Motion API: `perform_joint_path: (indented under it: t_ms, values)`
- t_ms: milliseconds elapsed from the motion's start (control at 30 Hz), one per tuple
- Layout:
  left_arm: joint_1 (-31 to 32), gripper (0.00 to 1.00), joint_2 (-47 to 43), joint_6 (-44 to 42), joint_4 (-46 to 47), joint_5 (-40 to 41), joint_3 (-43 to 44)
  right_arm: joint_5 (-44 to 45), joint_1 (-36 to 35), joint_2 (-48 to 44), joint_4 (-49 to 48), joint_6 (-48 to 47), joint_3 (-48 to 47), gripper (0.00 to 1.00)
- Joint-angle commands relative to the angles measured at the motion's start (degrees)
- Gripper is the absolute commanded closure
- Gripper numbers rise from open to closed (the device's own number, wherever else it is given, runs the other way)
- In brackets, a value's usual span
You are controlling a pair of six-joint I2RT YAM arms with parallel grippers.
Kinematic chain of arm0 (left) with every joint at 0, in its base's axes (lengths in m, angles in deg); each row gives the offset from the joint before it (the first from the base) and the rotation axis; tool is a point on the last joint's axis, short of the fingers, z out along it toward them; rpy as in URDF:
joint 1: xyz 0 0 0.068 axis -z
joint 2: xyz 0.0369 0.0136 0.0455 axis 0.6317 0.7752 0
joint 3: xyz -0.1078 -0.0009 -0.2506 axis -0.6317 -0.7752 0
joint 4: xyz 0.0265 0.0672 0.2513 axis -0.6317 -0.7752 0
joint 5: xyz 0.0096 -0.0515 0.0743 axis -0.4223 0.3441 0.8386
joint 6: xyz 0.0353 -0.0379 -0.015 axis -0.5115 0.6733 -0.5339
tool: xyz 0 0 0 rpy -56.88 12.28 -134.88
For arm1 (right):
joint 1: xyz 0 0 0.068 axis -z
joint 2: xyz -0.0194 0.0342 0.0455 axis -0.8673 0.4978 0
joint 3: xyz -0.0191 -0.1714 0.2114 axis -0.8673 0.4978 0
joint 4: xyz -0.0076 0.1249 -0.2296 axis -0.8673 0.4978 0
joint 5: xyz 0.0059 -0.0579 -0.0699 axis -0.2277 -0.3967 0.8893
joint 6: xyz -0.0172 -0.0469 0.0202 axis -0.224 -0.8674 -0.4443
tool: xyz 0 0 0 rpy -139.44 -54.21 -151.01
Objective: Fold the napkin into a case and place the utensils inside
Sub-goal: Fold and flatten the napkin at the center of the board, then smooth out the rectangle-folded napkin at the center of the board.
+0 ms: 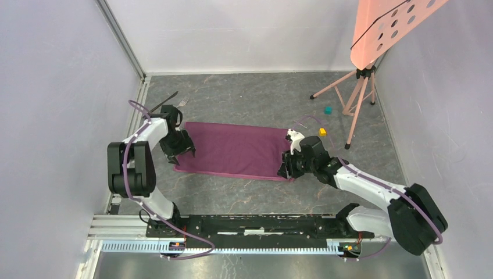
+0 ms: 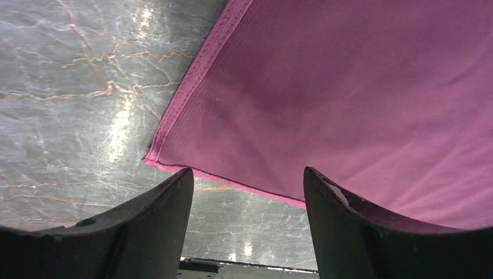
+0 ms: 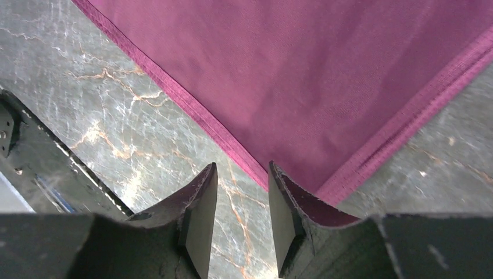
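The plum-purple napkin (image 1: 232, 150) lies flat and folded in half on the grey marbled table. My left gripper (image 1: 179, 152) is open and empty, low over the napkin's near left corner. In the left wrist view the napkin (image 2: 349, 87) fills the upper right, and its hem runs between the left gripper's (image 2: 247, 180) spread fingers. My right gripper (image 1: 289, 168) is open and empty at the near right corner. In the right wrist view that gripper (image 3: 242, 174) straddles the napkin's (image 3: 302, 75) near hem. The dark knife (image 1: 164, 102) and silver fork (image 1: 184, 102) lie at the far left, beyond the napkin.
A yellow cube (image 1: 322, 132) sits just right of the napkin and a teal cube (image 1: 328, 109) farther back. A pink tripod (image 1: 357, 99) with a perforated pink panel (image 1: 389, 26) stands at the far right. White walls close in on the left, back and right.
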Motion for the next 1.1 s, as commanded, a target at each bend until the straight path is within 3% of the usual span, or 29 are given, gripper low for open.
perform_joint_path:
  t_ms: [0, 267, 500, 733, 900, 1067]
  values:
    - [-0.2, 0.23, 3.2, -2.7, 1.5, -1.6, 2.3, -2.7, -0.2, 3.9, -9.6, 2.8, -0.6, 0.58]
    - [-0.9, 0.20, 7.3, -3.0, 1.1, 5.9, 1.1, 3.2, -0.3, -0.9, -5.0, 0.5, 8.1, 0.59]
    - [-0.8, 0.18, 0.8, -3.4, -0.1, 5.9, 1.2, 8.0, -0.2, -6.3, 4.5, -2.9, 2.1, 0.57]
    - [-0.8, 0.12, -3.4, -2.5, 1.8, -5.8, 2.4, 1.0, -0.3, 1.3, -5.3, 0.0, -1.2, 0.56]
    - [-0.8, 0.11, 3.4, -1.2, 3.6, -5.8, 3.8, 0.1, -0.3, 6.2, -11.5, 1.4, 1.1, 0.57]
    - [-0.9, 0.10, 4.7, 0.8, 3.9, -2.1, -0.1, 3.0, -0.2, 4.2, -9.7, 0.3, 7.0, 0.58]
